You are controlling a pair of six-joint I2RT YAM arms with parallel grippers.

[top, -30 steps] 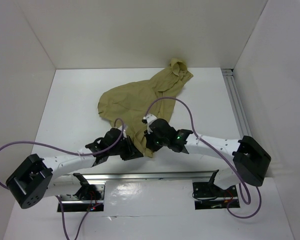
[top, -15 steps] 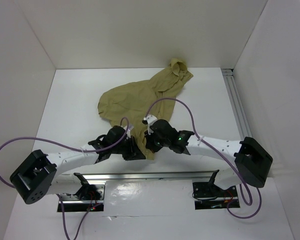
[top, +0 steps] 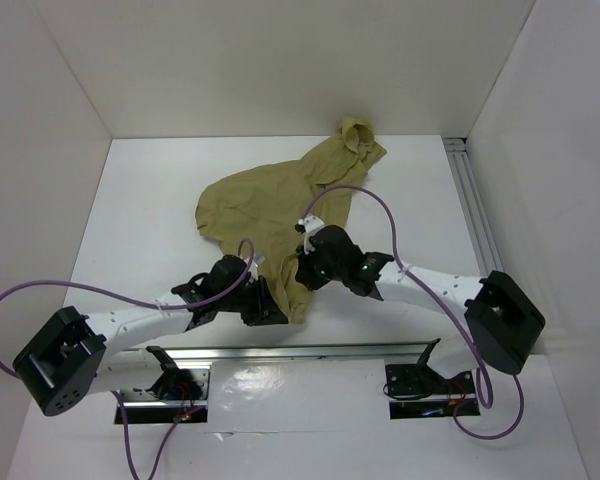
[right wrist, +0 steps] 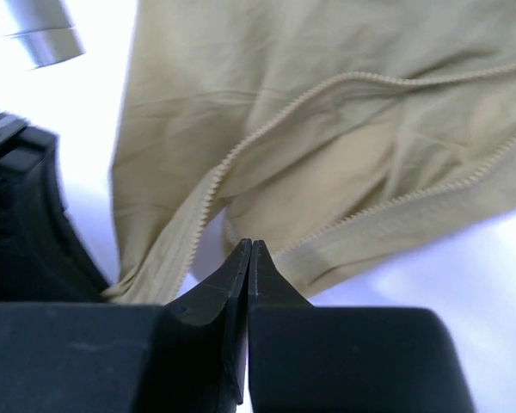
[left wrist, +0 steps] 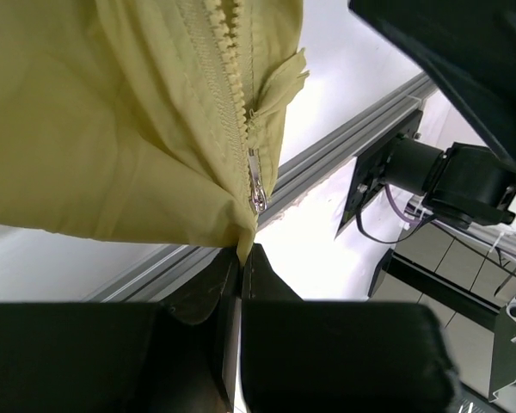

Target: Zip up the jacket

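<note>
Two pairs of fingers were pictured at the near hem (top: 297,303) of the jacket (top: 270,200), which was spread on the table (top: 140,210) with its hood (top: 358,135) at the far end. The left fingers (left wrist: 240,265) were pressed shut on the hem corner, with the slider (left wrist: 256,191) hanging just beyond their tips and the teeth (left wrist: 219,69) running straight away from them. The right fingers (right wrist: 248,251) were closed tip to tip just beside the parted tracks (right wrist: 267,120); whether cloth was caught could not be told. The coming pull was judged to lie along the zip, hoodward.
</note>
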